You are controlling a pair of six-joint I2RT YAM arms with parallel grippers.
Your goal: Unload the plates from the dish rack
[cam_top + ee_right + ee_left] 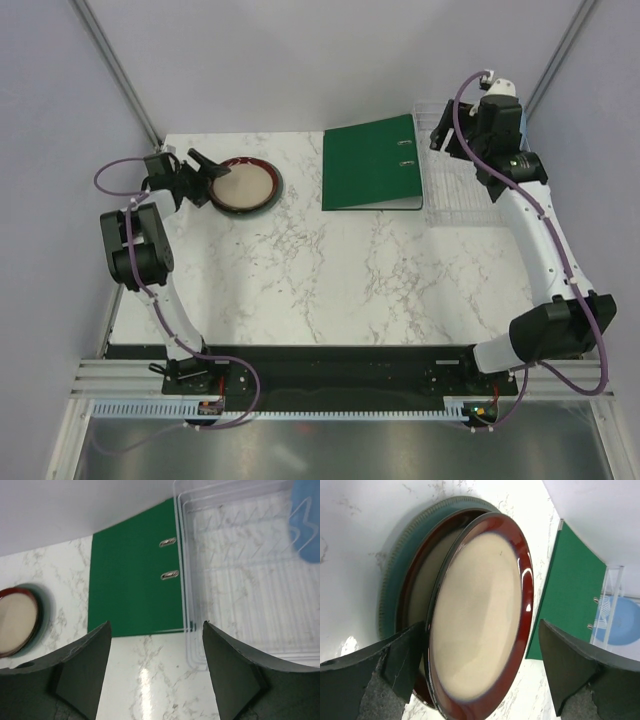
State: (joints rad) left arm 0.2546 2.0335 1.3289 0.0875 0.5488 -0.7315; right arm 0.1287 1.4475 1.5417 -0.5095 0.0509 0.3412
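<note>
Three plates are stacked at the table's back left (245,186). A grey-green plate (395,575) lies at the bottom and a beige red-rimmed plate (422,587) on it. A second beige red-rimmed plate (480,610) is on top, slightly offset and tilted. My left gripper (481,625) is open, its fingers either side of the top plate's near rim; it also shows in the top view (208,178). The light blue plate (307,520) stands in the clear plastic dish rack (235,580) at the back right (455,195). My right gripper (156,625) is open and empty above the rack's left edge (442,138).
A flat green ring binder (370,162) lies between the plate stack and the rack, touching the rack's left side; it also shows in the right wrist view (132,585). White walls close in the back and both sides.
</note>
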